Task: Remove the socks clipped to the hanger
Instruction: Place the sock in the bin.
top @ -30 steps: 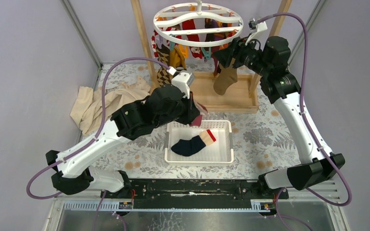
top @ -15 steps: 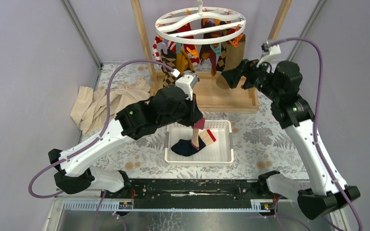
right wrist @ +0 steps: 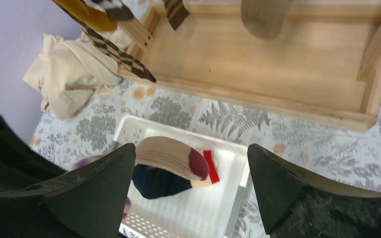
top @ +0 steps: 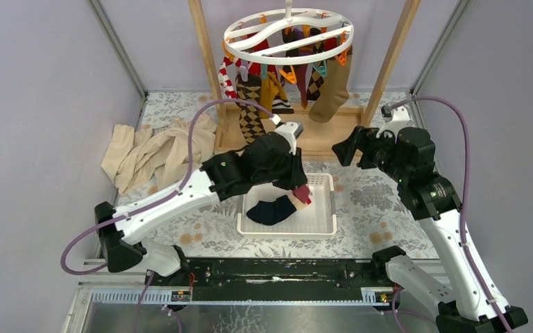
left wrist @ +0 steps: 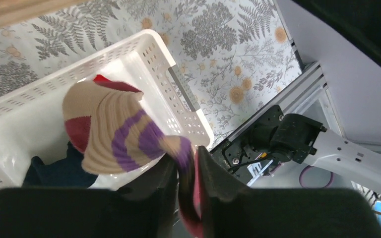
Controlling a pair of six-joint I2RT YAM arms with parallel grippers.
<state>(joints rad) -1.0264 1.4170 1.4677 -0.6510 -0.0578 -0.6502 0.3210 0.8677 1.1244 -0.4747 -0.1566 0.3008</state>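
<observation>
over the white basket (left wrist: 178, 84), our left claw (left wrist: 187, 163) pinched the purple-striped sock (left wrist: 114, 134) by its cuff, its length hanging toe-down onto a navy sock (left wrist: 54, 168). our right claw (right wrist: 189, 148) gaped empty. other socks (top: 253, 111) dangled lengthwise from the hanger (top: 288, 54).

1 white perforated plastic basket (top: 332, 208); 1 navy-cream-red sock (top: 265, 211) inside, 1 cream purple-striped sock (left wrist: 119, 136) above it; 1 crumpled beige cloth (top: 146, 156) left of it.

White perforated basket (top: 332, 205) on floral tabletop (top: 378, 198) before me; wooden rack frame (top: 319, 142) beyond; crumpled beige cloth (top: 146, 152) at my left.
</observation>
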